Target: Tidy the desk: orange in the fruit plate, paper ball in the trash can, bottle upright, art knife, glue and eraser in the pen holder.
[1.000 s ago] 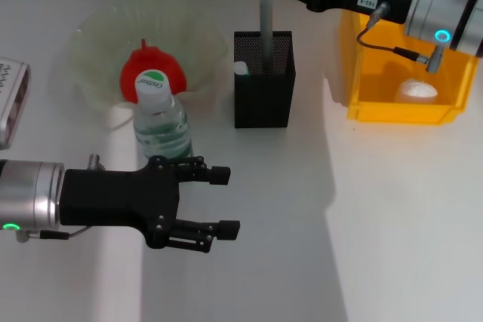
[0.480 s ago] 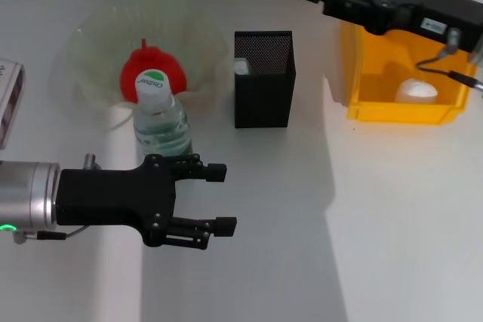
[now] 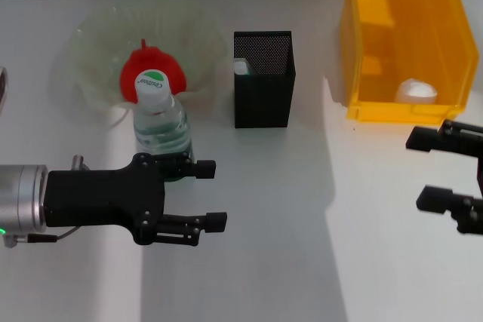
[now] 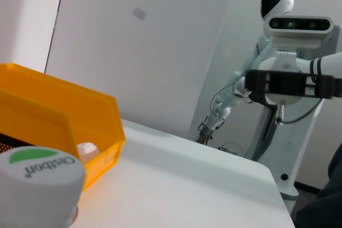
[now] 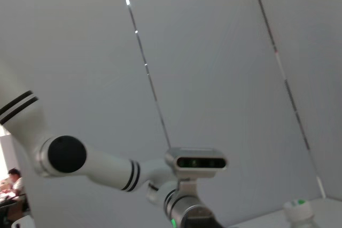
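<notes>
The orange (image 3: pixel 147 69) lies in the translucent fruit plate (image 3: pixel 94 39) at the back left. In front of it the bottle (image 3: pixel 161 122) stands upright, its white cap (image 4: pixel 40 185) close in the left wrist view. My left gripper (image 3: pixel 210 192) hovers open just in front of the bottle, holding nothing. The black mesh pen holder (image 3: pixel 263 92) shows a small white item (image 3: pixel 241 68) at its rim; art knife, glue and eraser are otherwise hidden. The paper ball (image 3: pixel 416 90) rests in the yellow trash can (image 3: pixel 404 35). My right gripper (image 3: pixel 419 170) is open at the right edge, in front of the can.
White tabletop (image 3: pixel 302 246) stretches between the two grippers. A sliver of a grey object (image 3: pixel 2 81) shows at the far left edge. In the left wrist view another robot (image 4: pixel 288 30) stands beyond the table's far end.
My right arm swung from above the pen holder and trash can to the front right. The grey stick it held over the holder is gone from sight. My left gripper drifted slightly left.
</notes>
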`<state>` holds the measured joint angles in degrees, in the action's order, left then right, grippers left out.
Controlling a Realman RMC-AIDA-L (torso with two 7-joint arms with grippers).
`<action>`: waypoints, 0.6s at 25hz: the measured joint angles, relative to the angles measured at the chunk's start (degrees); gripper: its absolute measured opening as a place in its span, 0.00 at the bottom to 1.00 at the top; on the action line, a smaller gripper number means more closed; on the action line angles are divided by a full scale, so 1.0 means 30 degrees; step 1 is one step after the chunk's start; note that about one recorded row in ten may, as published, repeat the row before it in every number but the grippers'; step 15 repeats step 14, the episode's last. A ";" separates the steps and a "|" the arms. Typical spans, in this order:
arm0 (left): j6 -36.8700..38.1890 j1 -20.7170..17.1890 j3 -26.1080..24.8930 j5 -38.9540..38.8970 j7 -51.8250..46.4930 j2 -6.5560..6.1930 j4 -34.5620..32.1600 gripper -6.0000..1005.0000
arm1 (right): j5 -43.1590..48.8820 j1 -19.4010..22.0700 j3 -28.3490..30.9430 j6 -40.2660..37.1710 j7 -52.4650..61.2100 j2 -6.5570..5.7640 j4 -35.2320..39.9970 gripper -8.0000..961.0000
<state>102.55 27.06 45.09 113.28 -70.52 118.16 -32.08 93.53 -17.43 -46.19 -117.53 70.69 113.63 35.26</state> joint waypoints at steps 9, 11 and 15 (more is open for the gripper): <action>0.0604 -0.0018 -0.0030 0.0006 0.0007 -0.0096 -0.0140 0.83 | 0.3135 -0.0983 0.0130 0.0196 -0.1019 0.0537 -0.0959 0.72; 0.0693 -0.0022 -0.0031 0.0007 0.0040 -0.0153 -0.0143 0.83 | 0.3148 -0.1109 0.0080 0.0310 -0.1033 0.0538 -0.1072 0.72; 0.0828 -0.0031 -0.0032 0.0006 0.0078 -0.0200 -0.0137 0.83 | 0.3160 -0.1295 0.0072 0.0340 -0.1040 0.0537 -0.1203 0.72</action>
